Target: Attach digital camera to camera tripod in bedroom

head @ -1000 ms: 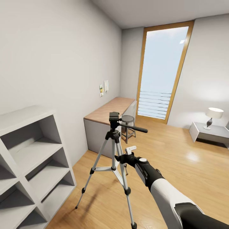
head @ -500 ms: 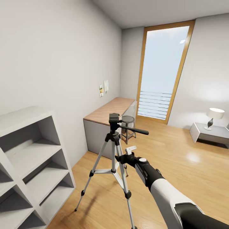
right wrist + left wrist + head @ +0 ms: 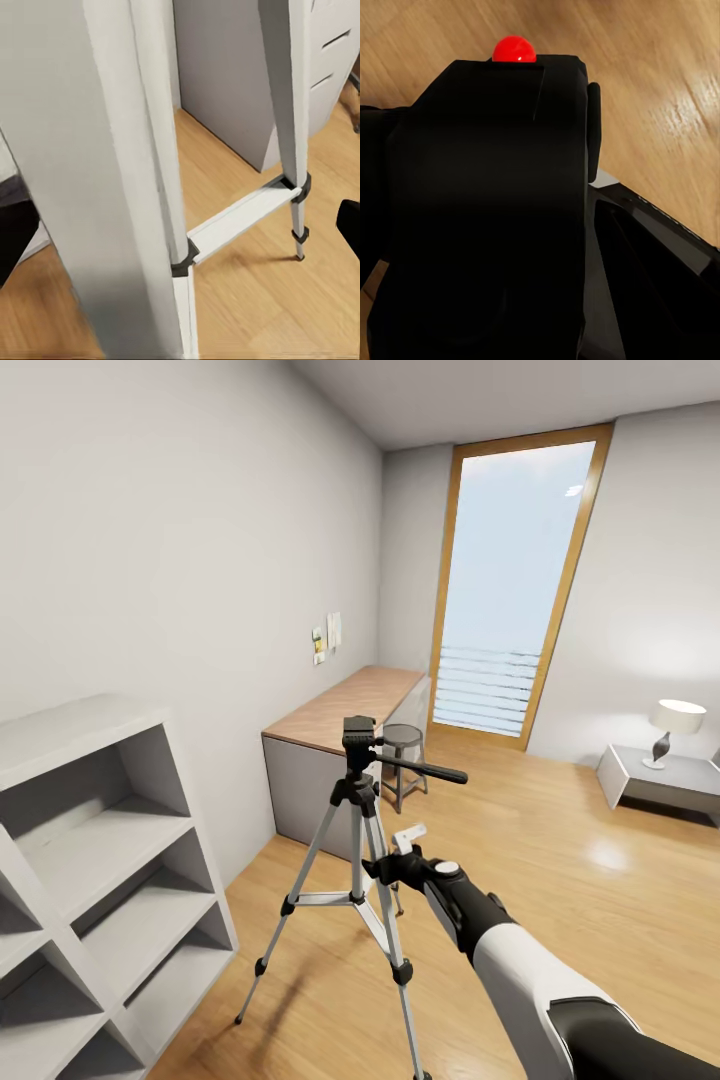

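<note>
The camera tripod (image 3: 358,840) stood on the wood floor just in front of the desk (image 3: 345,710), its head bare. The digital camera (image 3: 487,217) sat close against the left gripper (image 3: 607,285), apparently held, though the finger spread could not be told. The right gripper (image 3: 392,857) was at the tripod's legs; its fingers' state was unclear too. The camera looked rigid and light (best held by its body sides); the tripod seemed spindly and easily tipped. Since a second earlier the right gripper had edged slightly downward, the view shifting a little.
</note>
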Controlling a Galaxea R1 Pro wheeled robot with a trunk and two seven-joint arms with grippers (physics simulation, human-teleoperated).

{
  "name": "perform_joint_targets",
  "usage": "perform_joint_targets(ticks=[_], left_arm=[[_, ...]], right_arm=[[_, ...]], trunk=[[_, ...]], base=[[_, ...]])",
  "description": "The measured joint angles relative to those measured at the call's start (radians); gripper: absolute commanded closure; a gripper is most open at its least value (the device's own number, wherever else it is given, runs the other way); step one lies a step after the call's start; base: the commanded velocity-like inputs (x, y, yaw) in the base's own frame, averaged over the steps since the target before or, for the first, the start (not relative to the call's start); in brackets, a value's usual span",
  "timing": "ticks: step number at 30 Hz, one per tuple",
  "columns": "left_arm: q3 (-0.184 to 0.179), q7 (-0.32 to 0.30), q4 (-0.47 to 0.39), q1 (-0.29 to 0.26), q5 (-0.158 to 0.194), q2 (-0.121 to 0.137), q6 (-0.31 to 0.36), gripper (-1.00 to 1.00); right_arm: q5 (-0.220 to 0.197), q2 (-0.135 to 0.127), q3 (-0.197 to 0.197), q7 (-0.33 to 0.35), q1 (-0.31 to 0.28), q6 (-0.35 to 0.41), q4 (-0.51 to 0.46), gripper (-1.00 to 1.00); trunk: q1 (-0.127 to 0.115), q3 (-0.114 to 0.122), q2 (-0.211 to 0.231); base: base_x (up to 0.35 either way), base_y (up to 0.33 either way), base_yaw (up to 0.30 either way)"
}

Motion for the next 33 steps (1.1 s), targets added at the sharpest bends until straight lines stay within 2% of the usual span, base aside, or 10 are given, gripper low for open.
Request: perform_joint_targets(ticks=[31,32,33], left_arm=[[0.000,0.000,0.000,0.000,0.000,0.000,0.001,1.00],[0.000,0.000,0.000,0.000,0.000,0.000,0.001,1.00],[0.000,0.000,0.000,0.000,0.000,0.000,0.001,1.00]], right_arm=[[-0.002,0.000,-0.002,0.002,0.000,-0.004,0.021,-1.00],[-0.002,0.000,-0.002,0.003,0.000,-0.003,0.021,1.00],[-0.003,0.000,-0.002,0.003,0.000,-0.002,0.021,1.00]], trunk=[[0.000,0.000,0.000],[0.000,0.000,0.000],[0.000,0.000,0.000]], base=[[0.021,0.012,0.000],[0.000,0.000,0.000],[0.000,0.000,0.000]])
